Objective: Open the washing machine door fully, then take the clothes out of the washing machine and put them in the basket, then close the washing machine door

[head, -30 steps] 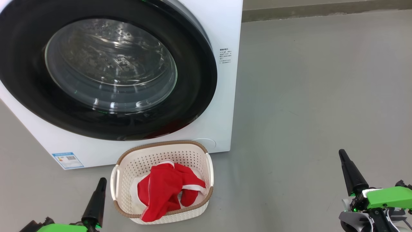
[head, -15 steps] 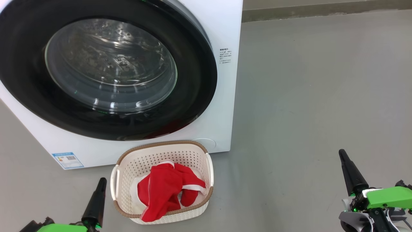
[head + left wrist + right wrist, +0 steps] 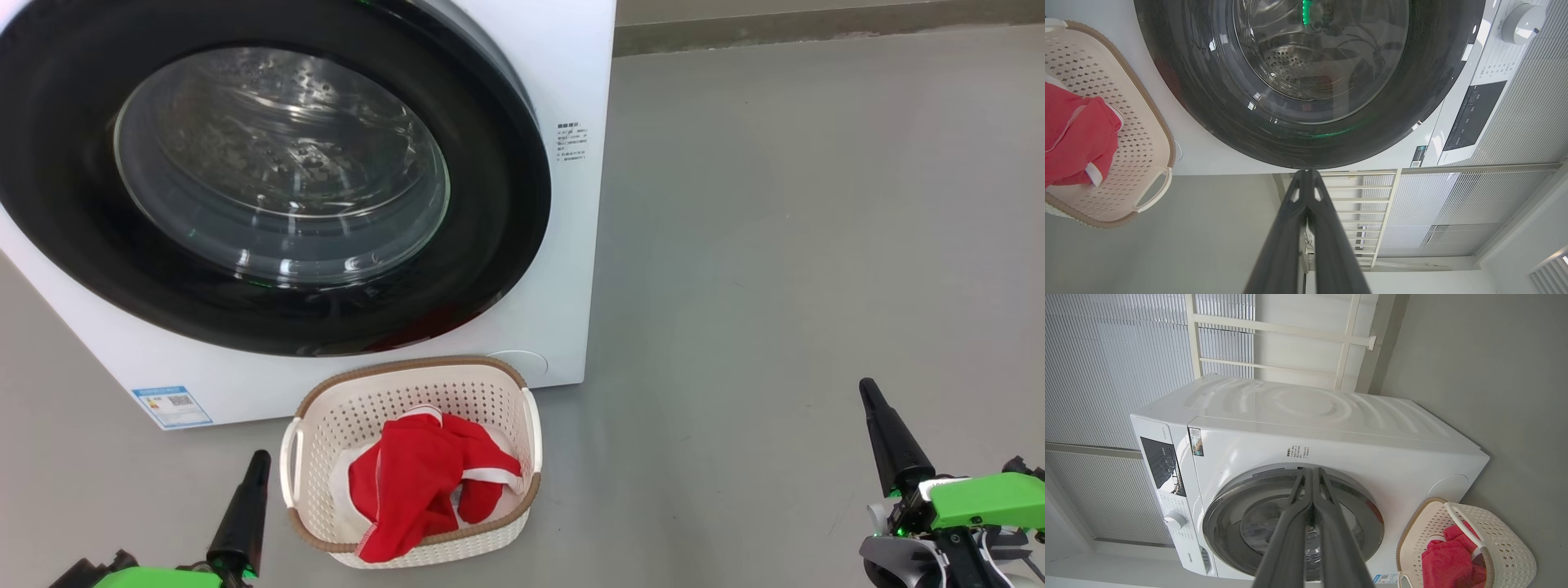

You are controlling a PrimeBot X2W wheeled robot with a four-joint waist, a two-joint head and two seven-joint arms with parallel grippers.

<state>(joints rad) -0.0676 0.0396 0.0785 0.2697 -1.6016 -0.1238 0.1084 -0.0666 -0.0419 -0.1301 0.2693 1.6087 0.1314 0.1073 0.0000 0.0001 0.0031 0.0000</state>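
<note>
Nothing is moving since before: left gripper [image 3: 260, 457] and right gripper [image 3: 866, 386] are idling pinched together (both empty), clothes [image 3: 424, 482] lying in basket [image 3: 408, 365], washing machine door [image 3: 506, 245] sitting closed.

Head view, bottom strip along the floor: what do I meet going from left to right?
First the left gripper, then the basket with the red clothes lying in it, then a stretch of bare grey floor, then the right gripper.
</note>
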